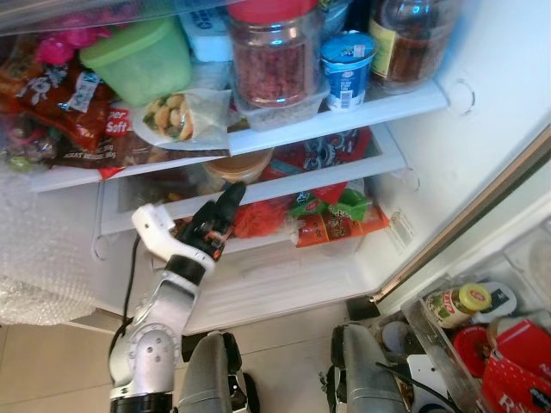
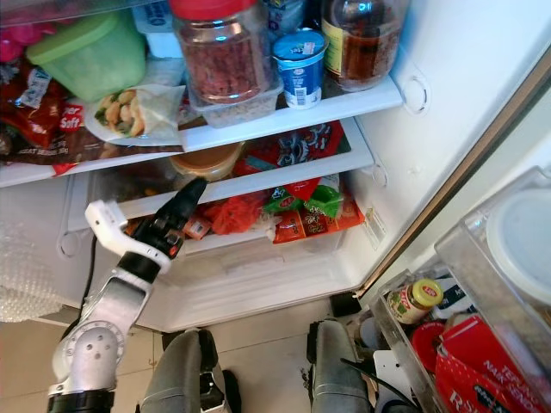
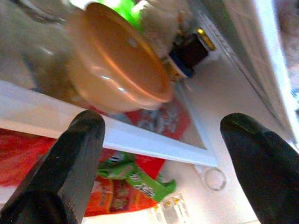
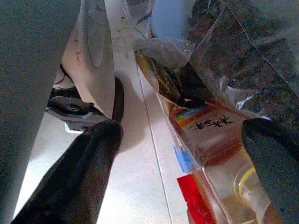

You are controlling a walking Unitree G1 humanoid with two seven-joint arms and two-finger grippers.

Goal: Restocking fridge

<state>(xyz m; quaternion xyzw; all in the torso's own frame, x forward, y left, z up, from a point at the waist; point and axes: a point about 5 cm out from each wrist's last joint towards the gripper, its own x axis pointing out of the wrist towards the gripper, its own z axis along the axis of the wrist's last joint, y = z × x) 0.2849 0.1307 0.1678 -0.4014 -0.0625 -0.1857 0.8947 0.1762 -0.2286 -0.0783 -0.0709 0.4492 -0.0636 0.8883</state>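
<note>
Scene: an open fridge (image 1: 482,77) seen from above, its shelves crowded with food, the robot standing before it.
Left gripper (image 1: 231,200): raised on its silver arm to the front edge of the middle shelf (image 1: 344,172), fingers (image 3: 70,158) spread wide and holding nothing.
Tan bowl (image 3: 117,60): on the middle shelf just beyond the left gripper's fingertips, not touching them.
Snack packets (image 1: 331,215): red, orange and green bags lying on the shelf below, right of the gripper.
Top shelf: a green tub (image 1: 142,56), a packet of soft wraps, a red-lidded jar (image 1: 275,56), a yoghurt cup (image 1: 347,69) and a dark bottle (image 1: 413,39) standing side by side.
Right gripper (image 4: 187,163): hanging low near the floor, fingers wide apart, beside a bottle (image 4: 219,149) and plastic bags.
Door rack (image 1: 482,335): at the right, holding a yellow-capped jar (image 1: 461,303) and red packages.
</note>
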